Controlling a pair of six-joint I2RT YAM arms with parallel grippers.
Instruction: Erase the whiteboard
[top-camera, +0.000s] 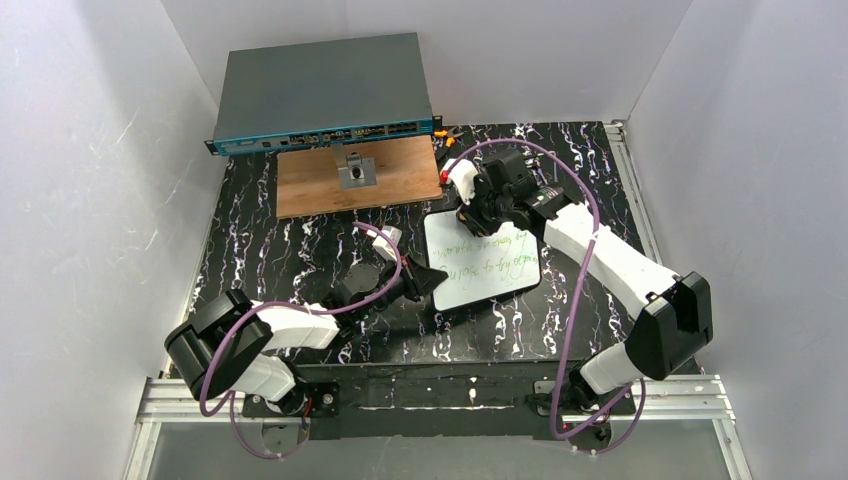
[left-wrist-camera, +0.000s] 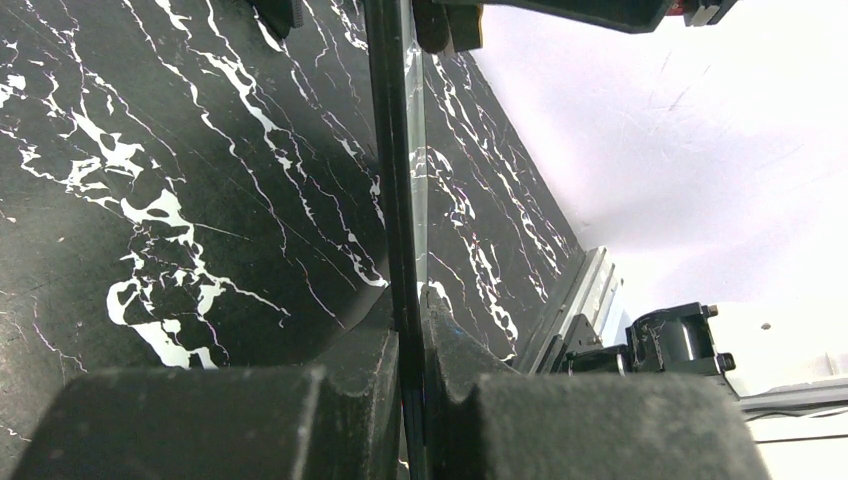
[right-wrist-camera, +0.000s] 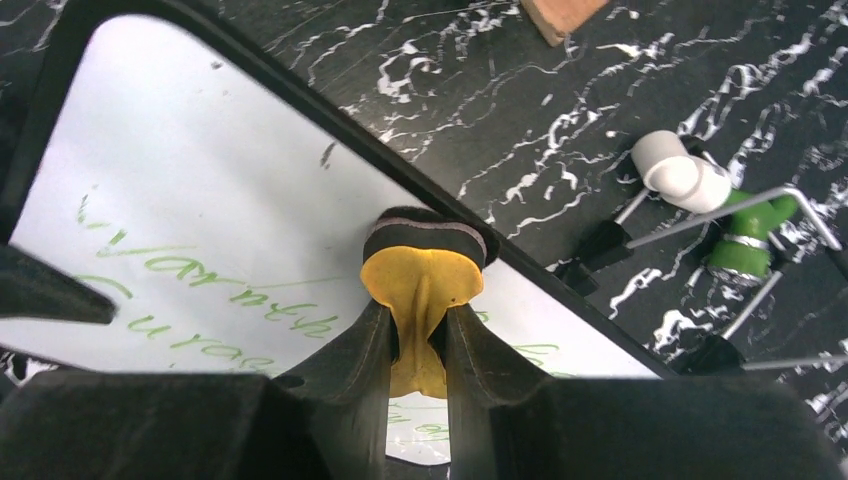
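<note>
The black marbled table (top-camera: 300, 250) carries a grey rack unit (top-camera: 322, 90) at eleven o'clock, with a brown wooden board (top-camera: 320, 185) just in front of it. The whiteboard (top-camera: 490, 275), green writing across it, lies just right of centre. The left gripper (top-camera: 432, 282) pinches its nine o'clock edge. At the board's twelve o'clock rim, the right gripper (right-wrist-camera: 418, 330) squeezes a yellow eraser (right-wrist-camera: 420, 275), dark pad downward.

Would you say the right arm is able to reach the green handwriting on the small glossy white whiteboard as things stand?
Probably yes: the right gripper holds a yellow, dark-faced eraser over the whiteboard, and the green handwriting lies beside it, uncovered.
</note>
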